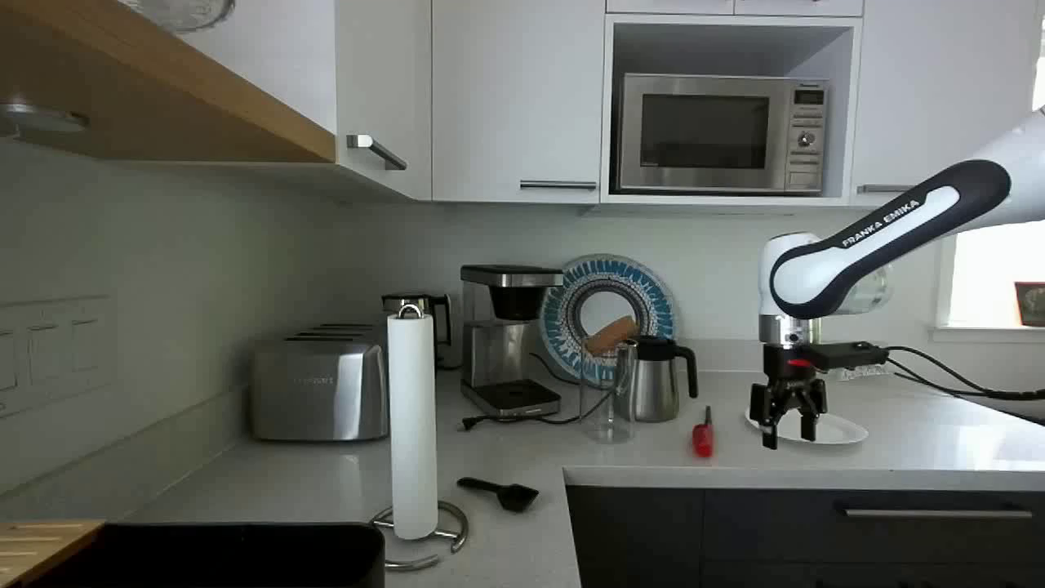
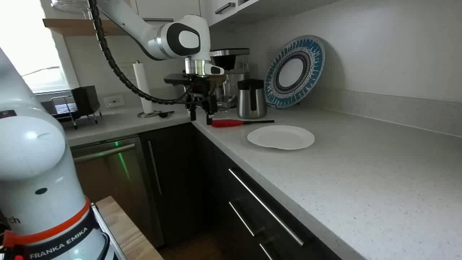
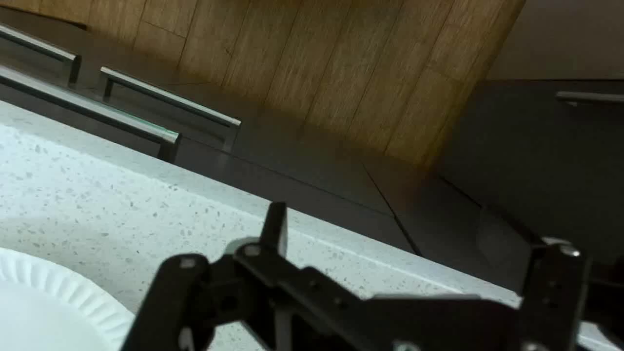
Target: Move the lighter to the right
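On the pale bench (image 1: 326, 482), the red lighter (image 1: 703, 437) lies near the front edge, in an exterior view with its handle on the near side and its dark stem pointing far. It lies between the steel kettle (image 1: 655, 392), farther back on the left, and the white plate (image 1: 851, 430) on the right, apart from both.

The arm (image 1: 890, 237) extends in from the right there, and its gripper (image 1: 789, 433) hangs pointing down, right of the lighter and clear of it, with the plate partly hidden behind. The jaws stand apart. In an exterior view one jaw's tip lines up with the end of the red handle (image 2: 226, 123), left of the plate. In the wrist view the bench's front edge runs aslant from jaw to jaw, with the plate's fluted rim at the left and dark drawers (image 3: 302, 178) and a wooden floor (image 3: 321, 63) beyond.

A clear glass vessel (image 1: 604, 425) stands just left of the kettle. At the far wall a blue-ringed platter (image 2: 291, 72) stands on edge, a coffee maker (image 1: 494, 347) to its left in both exterior views. Farther left is a steel toaster (image 1: 320, 388); nearer, a paper towel roll (image 1: 414, 425) stands upright, a black scoop (image 1: 510, 496) lying to its right.
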### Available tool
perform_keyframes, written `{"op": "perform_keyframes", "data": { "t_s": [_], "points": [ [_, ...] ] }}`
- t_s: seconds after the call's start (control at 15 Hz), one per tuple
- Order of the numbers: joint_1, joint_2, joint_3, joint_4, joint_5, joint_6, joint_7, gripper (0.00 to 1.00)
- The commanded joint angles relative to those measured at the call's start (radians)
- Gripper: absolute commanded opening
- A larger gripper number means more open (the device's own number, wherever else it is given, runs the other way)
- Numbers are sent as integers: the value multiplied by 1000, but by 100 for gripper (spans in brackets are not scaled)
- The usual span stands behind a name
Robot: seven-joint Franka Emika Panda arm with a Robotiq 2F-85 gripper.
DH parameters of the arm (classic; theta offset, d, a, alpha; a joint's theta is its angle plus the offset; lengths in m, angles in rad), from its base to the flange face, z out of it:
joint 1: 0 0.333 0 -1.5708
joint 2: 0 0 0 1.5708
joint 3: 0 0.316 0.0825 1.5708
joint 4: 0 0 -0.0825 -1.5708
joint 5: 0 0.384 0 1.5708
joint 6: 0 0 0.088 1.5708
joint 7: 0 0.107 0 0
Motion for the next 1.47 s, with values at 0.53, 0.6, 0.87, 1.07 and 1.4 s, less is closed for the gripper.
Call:
{"op": "perform_keyframes", "data": {
  "t_s": [0.53, 0.6, 0.87, 1.07, 1.4],
  "points": [
    [-6, 54, 15, 45, 13, 73, 176, 100],
    [-5, 68, 15, 58, 27, 99, 218, 100],
    [-7, 144, 35, 129, 13, 173, 453, 100],
    [-4, 205, 38, 179, -4, 229, 601, 100],
    [16, 304, 24, 242, -54, 298, 754, 100]
  ]
}}
